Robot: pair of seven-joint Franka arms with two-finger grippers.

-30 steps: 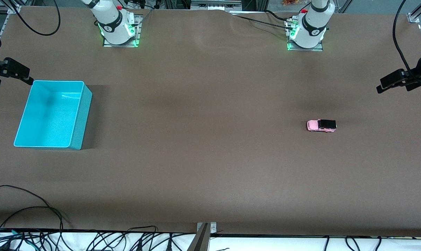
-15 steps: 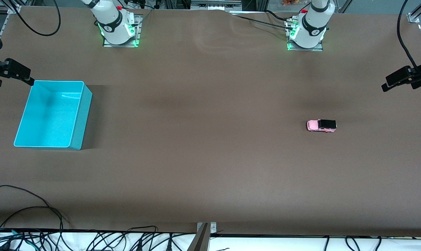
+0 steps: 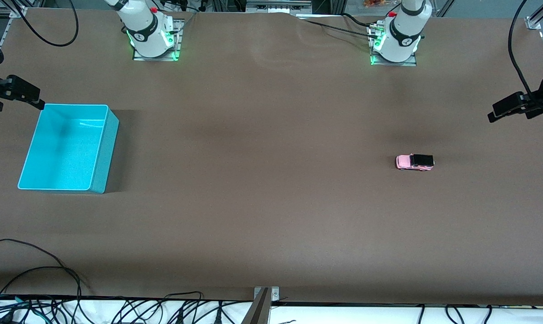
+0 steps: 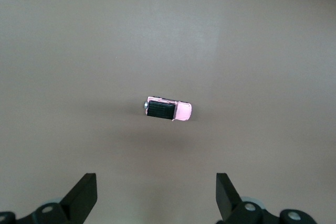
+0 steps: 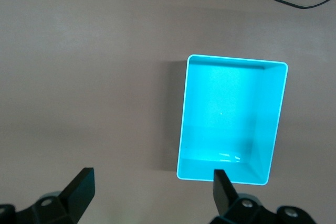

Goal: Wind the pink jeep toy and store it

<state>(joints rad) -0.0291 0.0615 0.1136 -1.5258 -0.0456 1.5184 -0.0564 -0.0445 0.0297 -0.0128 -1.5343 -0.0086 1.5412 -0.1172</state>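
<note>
Step in hand: approach, nothing grasped yet. Pink jeep toy (image 3: 415,162) sits on its wheels on the brown counter (image 3: 271,202), toward the left arm's end, well apart from the turquoise bin (image 3: 104,148), which is empty.

Left gripper (image 4: 156,198) hangs high over the jeep – jaws spread wide, holding nothing; the jeep (image 4: 168,109) lies ahead of the gap, roughly centred.

Right gripper (image 5: 149,192) waits over the counter just beside the bin (image 5: 278,108) – jaws spread, holding nothing.

Next, prob.: left arm descends, jaws straddle the body across its narrow width. Small target, so alignment matters.

Writing/brands: none legible.
</note>
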